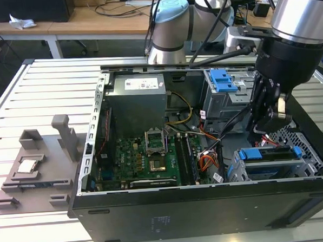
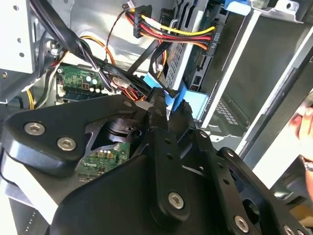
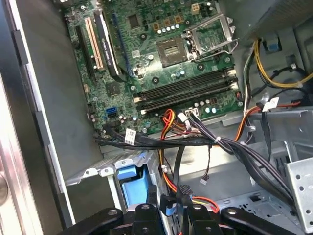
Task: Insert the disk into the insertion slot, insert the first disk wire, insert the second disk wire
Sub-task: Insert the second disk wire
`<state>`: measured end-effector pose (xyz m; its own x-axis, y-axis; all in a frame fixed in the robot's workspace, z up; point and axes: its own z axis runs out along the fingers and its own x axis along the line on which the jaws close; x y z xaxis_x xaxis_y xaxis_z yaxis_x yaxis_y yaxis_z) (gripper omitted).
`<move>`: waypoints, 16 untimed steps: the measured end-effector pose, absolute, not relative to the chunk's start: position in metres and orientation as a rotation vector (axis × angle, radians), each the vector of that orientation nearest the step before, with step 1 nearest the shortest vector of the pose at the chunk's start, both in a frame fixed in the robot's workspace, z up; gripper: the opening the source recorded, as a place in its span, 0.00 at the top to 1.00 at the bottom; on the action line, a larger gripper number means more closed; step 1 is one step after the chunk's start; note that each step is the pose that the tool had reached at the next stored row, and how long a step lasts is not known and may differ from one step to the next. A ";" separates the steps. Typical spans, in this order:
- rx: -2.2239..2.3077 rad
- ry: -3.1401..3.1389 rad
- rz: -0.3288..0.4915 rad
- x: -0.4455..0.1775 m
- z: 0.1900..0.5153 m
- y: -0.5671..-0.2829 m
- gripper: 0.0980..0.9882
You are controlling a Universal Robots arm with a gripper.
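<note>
As found inside the open computer case (image 1: pixel 172 218) on the slatted table (image 1: pixel 45 78): hand (image 1: pixel 266 125), part open, not yet closed on anything.

Disk (image 1: pixel 271 154) with blue frame, just below the hand, already seated in the perforated drive cage (image 1: pixel 309 146). First step judged done.

Bundle of red, yellow and orange power wires (image 2: pixel 181 36) close beside the hand, running toward the rear of the disk. Whether plugged in there: cannot tell.

Fingers near the disk's rear edge, no plug held. Both wire steps judged unfinished, or at least unconfirmed.

Motherboard (image 3: pixel 166 63) well beyond the hand, inside the same case. Grey parts tray (image 1: pixel 34 171) far from the hand, out on the table, untouched.
</note>
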<state>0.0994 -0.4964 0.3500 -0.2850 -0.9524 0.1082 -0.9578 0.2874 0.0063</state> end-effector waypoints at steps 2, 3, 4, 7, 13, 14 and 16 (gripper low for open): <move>1.791 -2.464 0.095 0.102 0.349 -0.496 0.77; 1.771 -2.475 0.098 0.103 0.349 -0.496 0.77; 1.755 -2.483 0.103 0.103 0.349 -0.496 0.77; 1.711 -2.501 0.119 0.104 0.349 -0.496 0.77; 1.688 -2.498 0.147 0.105 0.343 -0.494 0.77; 1.686 -2.495 0.153 0.106 0.342 -0.494 0.77; 1.685 -2.494 0.156 0.105 0.343 -0.494 0.77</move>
<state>0.1055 -0.4938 0.3425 -0.3696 -0.9148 0.1630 -0.9280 0.3724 -0.0140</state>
